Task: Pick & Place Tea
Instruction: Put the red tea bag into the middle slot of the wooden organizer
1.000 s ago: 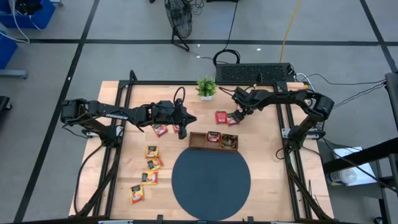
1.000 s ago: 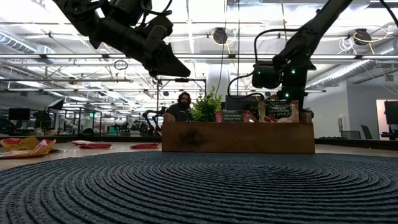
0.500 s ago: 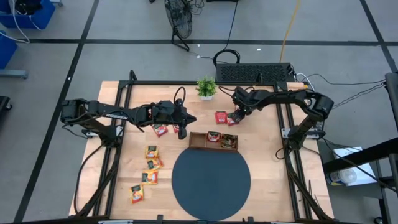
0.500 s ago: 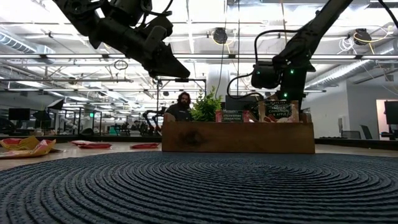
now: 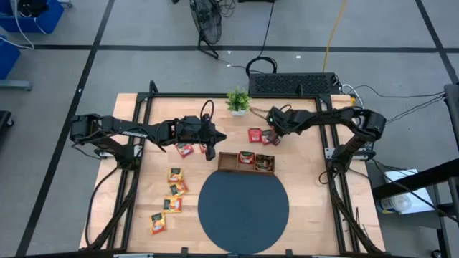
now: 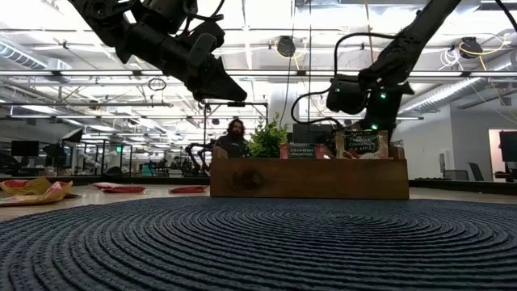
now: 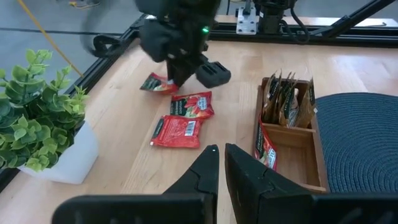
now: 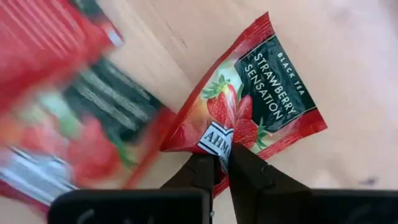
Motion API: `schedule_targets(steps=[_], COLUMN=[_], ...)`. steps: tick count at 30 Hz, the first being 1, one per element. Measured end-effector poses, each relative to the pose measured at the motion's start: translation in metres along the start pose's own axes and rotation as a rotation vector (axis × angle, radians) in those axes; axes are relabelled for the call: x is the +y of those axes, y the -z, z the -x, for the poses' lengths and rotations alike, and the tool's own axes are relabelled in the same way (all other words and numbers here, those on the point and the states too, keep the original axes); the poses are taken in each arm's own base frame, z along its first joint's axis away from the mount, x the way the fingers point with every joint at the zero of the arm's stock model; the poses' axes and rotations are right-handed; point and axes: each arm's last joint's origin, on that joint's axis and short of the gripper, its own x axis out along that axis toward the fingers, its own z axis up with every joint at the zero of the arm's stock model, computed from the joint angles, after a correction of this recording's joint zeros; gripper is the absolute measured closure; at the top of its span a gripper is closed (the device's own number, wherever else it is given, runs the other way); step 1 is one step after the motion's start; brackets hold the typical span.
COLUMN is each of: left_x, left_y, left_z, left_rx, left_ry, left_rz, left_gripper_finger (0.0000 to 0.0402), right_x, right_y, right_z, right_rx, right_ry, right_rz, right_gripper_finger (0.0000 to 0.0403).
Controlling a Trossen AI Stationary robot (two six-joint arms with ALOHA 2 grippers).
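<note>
Red tea sachets lie flat on the wood at the far middle (image 5: 254, 135) (image 7: 176, 132). My right gripper (image 8: 222, 163) (image 5: 270, 136) points down over them, shut on one red strawberry sachet (image 8: 255, 106) (image 7: 158, 84). More red tea (image 5: 185, 149) and yellow-orange tea (image 5: 174, 174) lie on the table's left part. My left gripper (image 7: 221, 155) (image 5: 221, 136) hangs shut above the table, left of the wooden tray (image 5: 246, 162), with nothing in it. My right gripper pinches the red sachet's lower edge (image 8: 214, 140), by the white label, between its two fingers. The fingers come steeply from above. Whether the sachet is clear of the table, I cannot tell.
The tray holds upright sachets (image 7: 286, 99) in its compartments. A dark round mat (image 5: 244, 203) lies at the near middle. A small potted plant (image 5: 237, 100) stands at the far edge, close to the right arm. A person (image 6: 234, 137) sits in the room beyond.
My right arm's wrist has rolled and its hand has shifted a little toward the table's left, over the red sachets. The left arm has kept still.
</note>
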Motion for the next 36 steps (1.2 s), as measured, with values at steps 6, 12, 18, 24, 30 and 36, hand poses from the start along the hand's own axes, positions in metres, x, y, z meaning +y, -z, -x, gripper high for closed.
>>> schedule_targets(steps=[6,12,18,24,30,36], left_x=[0.0,0.004,0.015,0.03,0.04,0.038], left_y=[-0.003,-0.013,-0.03,-0.044,-0.059,-0.074], left_z=[0.0,0.0,0.001,-0.008,-0.031,-0.055], left_rx=[-0.031,-0.092,-0.125,-0.079,0.117,0.235], left_ry=[-0.001,-0.002,0.022,-0.014,0.109,0.261], left_rz=[0.054,0.191,0.383,0.559,0.703,0.747], left_gripper_finger=[0.0366,0.0366,0.0321,0.0243,0.0214,0.0213], right_x=[0.023,0.075,0.117,0.138,0.143,0.143], right_y=[-0.006,0.0,0.007,0.006,0.006,0.004], right_z=[0.051,0.085,0.089,0.087,0.08,0.083], right_rx=[-0.263,-0.627,-0.886,-0.985,-0.982,-1.003], right_ry=[0.217,0.332,0.266,0.194,0.18,0.177], right_rz=[0.127,0.27,0.319,0.378,0.396,0.385], right_gripper_finger=[0.0388,0.0388,0.0388,0.0388,0.0388,0.0388])
